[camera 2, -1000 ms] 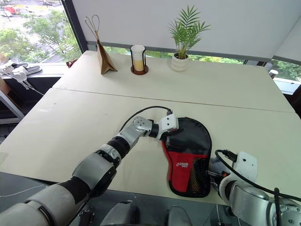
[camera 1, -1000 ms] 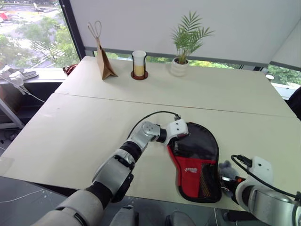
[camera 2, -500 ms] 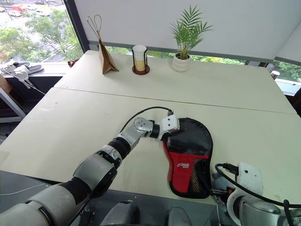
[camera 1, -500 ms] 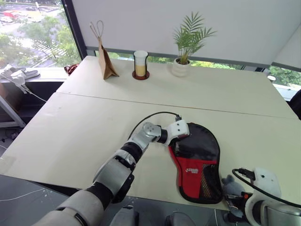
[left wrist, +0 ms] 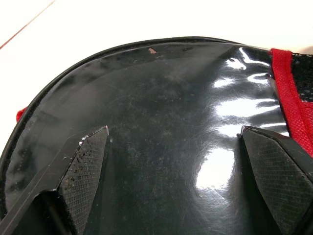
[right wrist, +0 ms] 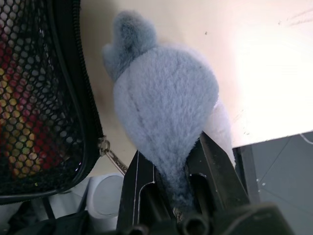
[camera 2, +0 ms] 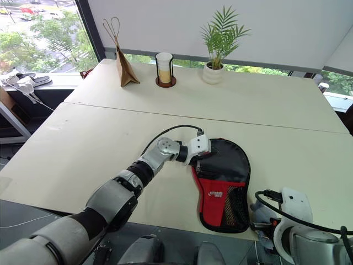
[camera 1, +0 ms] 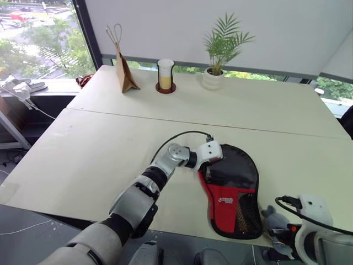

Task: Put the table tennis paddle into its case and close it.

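Tabletop [camera 1: 99, 138]: pale, beside windows; plant [camera 1: 220, 47], cup [camera 1: 164, 74] and paper bag [camera 1: 124, 69] at far edge.
Case [camera 1: 234, 190]: near front edge, paddle's [left wrist: 161, 127] glossy black face showing inside.
Left tool [left wrist: 181, 171]: spread wide over case's round end.
Right tool [right wrist: 183, 196]: pinching grey fluffy ball [right wrist: 164, 107], just beside case's mesh.

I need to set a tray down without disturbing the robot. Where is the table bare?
Bare: the wide stretch of the table left of the left gripper, and the far half between the plant and the case. Crowded: the near right edge, with case, fluffy ball and right gripper.
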### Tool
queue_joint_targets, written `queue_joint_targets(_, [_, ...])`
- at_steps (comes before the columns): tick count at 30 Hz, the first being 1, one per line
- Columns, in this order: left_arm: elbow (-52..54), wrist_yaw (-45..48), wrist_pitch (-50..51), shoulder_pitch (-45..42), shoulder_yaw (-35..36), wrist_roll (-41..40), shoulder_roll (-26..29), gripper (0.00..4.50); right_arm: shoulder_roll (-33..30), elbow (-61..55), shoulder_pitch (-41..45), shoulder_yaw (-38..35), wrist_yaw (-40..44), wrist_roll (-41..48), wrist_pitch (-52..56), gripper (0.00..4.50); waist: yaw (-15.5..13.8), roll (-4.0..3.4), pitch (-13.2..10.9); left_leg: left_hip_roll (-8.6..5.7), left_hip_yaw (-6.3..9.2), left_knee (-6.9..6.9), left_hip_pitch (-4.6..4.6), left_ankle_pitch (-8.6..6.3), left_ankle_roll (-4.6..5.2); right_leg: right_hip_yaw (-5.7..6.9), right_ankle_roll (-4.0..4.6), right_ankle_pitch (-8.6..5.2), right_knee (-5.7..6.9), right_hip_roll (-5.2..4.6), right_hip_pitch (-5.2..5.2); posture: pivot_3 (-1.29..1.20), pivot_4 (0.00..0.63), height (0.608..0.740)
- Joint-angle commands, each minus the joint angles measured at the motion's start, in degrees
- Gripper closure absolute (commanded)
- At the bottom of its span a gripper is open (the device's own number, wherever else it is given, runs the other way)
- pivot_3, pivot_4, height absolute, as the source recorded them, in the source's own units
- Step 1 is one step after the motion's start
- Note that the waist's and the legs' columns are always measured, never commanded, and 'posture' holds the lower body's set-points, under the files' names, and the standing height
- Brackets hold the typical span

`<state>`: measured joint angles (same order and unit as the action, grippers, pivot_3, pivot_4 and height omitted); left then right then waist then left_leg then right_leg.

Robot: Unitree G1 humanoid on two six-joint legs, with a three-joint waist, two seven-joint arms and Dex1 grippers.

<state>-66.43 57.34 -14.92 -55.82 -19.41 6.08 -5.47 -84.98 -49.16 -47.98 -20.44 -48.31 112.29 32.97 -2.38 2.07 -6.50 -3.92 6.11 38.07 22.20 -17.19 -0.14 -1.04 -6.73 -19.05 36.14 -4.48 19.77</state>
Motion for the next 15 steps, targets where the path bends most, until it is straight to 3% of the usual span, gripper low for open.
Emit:
queue_joint_targets(1, [-2.55,-0.29,0.87,1.15,-1.69,3.59,1.0,0.0,-0.75,2.0,0.78,-1.34,0.29,0.71,3.67,4.03,0.0,-0.05,-0.03,-0.01,0.0,0.0,0.01,0.0,0.0,0.0,0.0,0.0,0.0,-0.01,0.0,0.0,0.15,0.74])
queue_joint_targets(9, [-2.68,-0.25,0.68,1.08,-1.68,3.57,1.0,0.0,-3.77,7.49,9.41,-5.65,1.44,0.71,14.12,0.04,0.12,-0.28,-0.12,-0.01,-0.01,0.04,0.01,0.0,0.01,-0.01,0.0,0.0,0.01,-0.03,0.0,0.0,0.15,0.74])
queue_joint_targets(15, [-2.78,-0.33,0.62,0.89,-1.38,3.36,0.96,0.0,-6.67,13.3,21.35,-7.92,7.69,-5.22,23.93,0.04,0.09,-0.62,-0.12,-0.02,-0.01,0.05,0.13,0.0,0.01,-0.01,0.0,0.0,0.01,-0.06,0.11,0.0,0.15,0.74])
